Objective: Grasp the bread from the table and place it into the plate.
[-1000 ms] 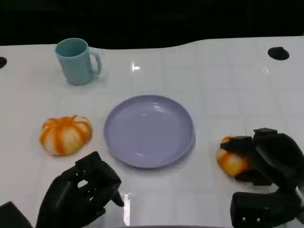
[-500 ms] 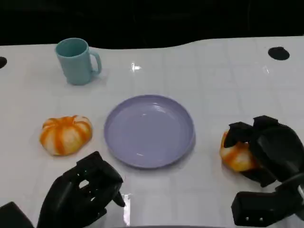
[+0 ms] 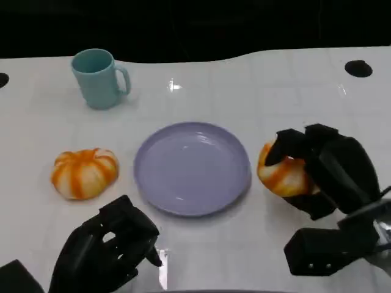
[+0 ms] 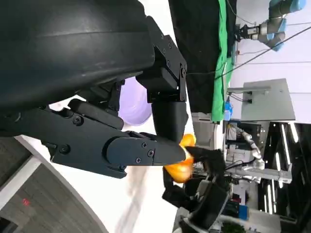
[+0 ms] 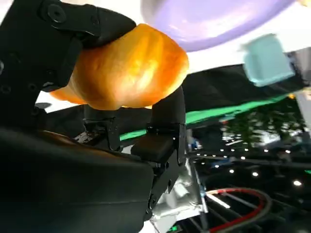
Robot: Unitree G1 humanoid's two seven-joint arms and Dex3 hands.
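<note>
Nearest the camera, the left robot hand (image 3: 104, 253) is seen low over the white worktop (image 3: 293, 97) with fingers curled in and nothing held. The right robot hand (image 3: 324, 171) is clamped on an orange bread roll (image 3: 281, 174), held just beside the right rim of the lavender plate (image 3: 192, 168). A second bread roll (image 3: 84, 173) lies left of the plate. Farthest back, a teal mug (image 3: 98, 78) stands upright.

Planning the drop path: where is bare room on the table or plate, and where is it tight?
The plate is bare inside. Table is bare between the mug and the dark spot, and between the two hands. Tight: right hand holding bread at the plate's right rim; second bread and left hand crowd the left.
</note>
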